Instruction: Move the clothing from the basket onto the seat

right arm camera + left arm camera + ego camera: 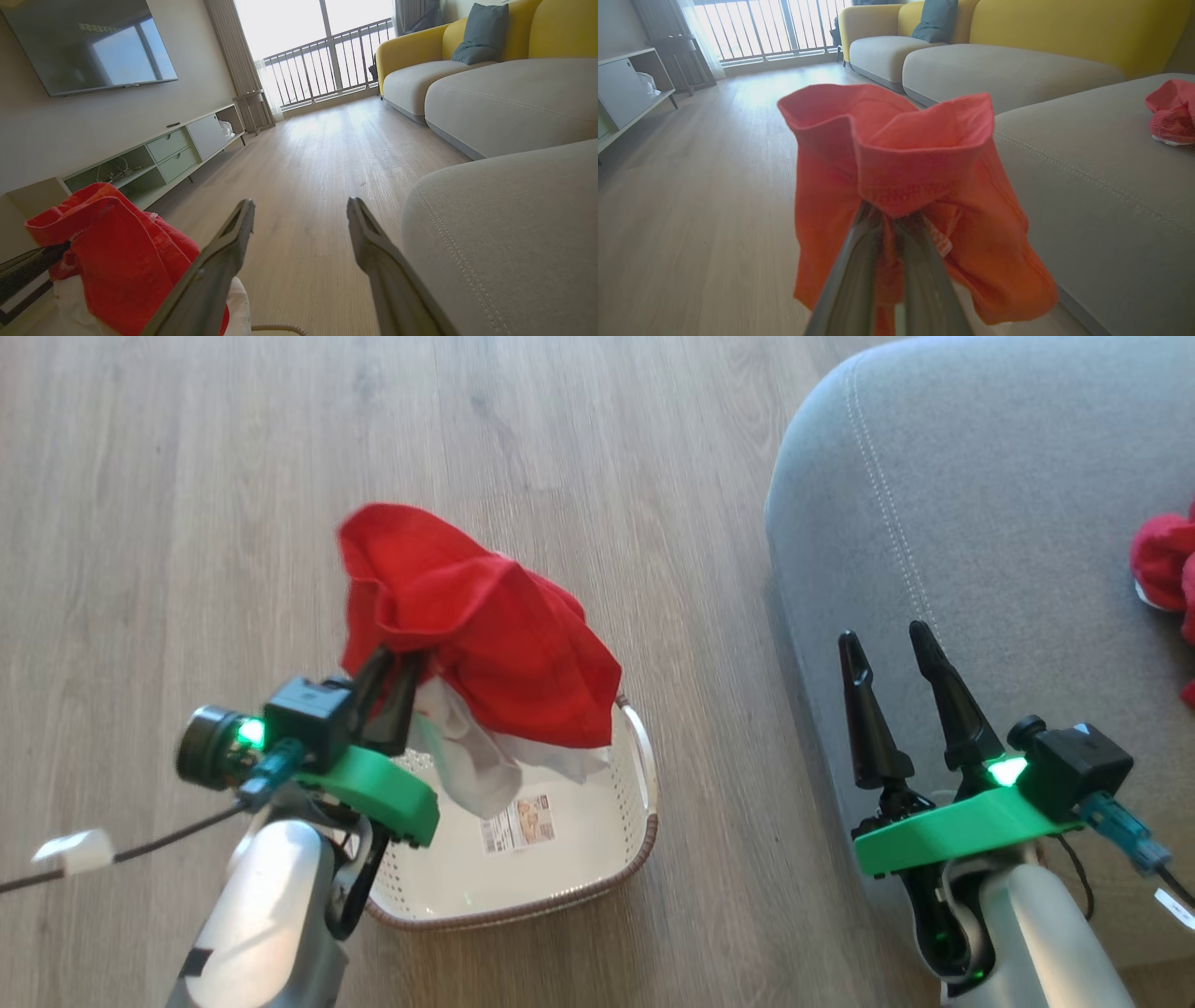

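Note:
My left gripper is shut on a red garment, holding it in the air above the cream basket. White fabric hangs below the red cloth into the basket. In the left wrist view the garment bunches around my closed fingertips. A second red garment lies on the grey seat at the far right; it lies on the same cushion in the left wrist view. My right gripper is open and empty at the seat's front edge; the right wrist view shows its spread fingers.
The basket stands on a pale wood floor, its paper label showing on the bottom. A yellow-backed sofa, a low TV cabinet and a balcony railing lie farther off.

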Robot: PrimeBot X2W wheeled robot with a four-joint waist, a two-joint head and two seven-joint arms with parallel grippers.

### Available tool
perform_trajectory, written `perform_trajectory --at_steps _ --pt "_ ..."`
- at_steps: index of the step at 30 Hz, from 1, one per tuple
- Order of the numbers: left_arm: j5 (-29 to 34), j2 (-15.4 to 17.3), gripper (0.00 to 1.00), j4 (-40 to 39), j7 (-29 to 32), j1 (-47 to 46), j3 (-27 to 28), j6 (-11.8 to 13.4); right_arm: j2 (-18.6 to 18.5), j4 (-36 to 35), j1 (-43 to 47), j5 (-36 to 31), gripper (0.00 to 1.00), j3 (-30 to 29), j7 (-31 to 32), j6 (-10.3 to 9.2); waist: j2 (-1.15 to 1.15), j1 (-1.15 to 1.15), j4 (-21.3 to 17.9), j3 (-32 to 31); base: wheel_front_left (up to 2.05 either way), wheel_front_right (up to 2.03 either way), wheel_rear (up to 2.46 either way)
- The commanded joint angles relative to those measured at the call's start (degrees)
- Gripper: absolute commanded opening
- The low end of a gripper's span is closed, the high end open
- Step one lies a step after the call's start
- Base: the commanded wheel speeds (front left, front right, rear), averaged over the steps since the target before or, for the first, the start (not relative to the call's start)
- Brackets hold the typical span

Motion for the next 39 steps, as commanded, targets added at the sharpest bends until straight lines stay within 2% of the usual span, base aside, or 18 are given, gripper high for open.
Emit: perform_trajectory --at_steps 1,11,23,34,39 --pt "0.2 -0.6 0.0 -4.8 -0.8 -0.8 4.7 -0.3 -0.2 -1.7 -0.4 0.0 1.0 1.0 -0.4 -0.02 -0.01 0.01 0.2 -1.2 0.0 0.0 0.0" --pt "1.9 -3.1 0.0 -16.2 -0.8 -0.3 9.9 -1.3 -0.2 -1.2 0.8 0.6 1.0 1.1 -0.4 -0.02 -0.01 0.01 0.8 -3.1 0.0 0.0 0.0" --pt "2.2 -3.9 0.0 -24.9 -0.8 -0.1 10.4 -2.4 -0.2 -0.8 1.6 0.2 1.0 1.1 -0.4 -0.02 -0.01 0.01 1.2 -3.6 0.0 0.0 0.0" --pt "0.3 -4.0 0.0 -31.2 -0.8 0.4 6.3 -3.7 -0.2 -0.3 2.5 -0.7 1.0 1.3 -0.4 -0.02 -0.01 0.01 1.3 -4.7 0.0 0.0 0.0" --pt "0.1 -4.0 0.0 -33.7 -0.8 0.9 2.1 -4.3 -0.2 -0.3 2.7 -0.9 1.0 1.4 -0.4 -0.02 -0.01 0.01 1.1 -4.9 0.0 0.0 0.0"
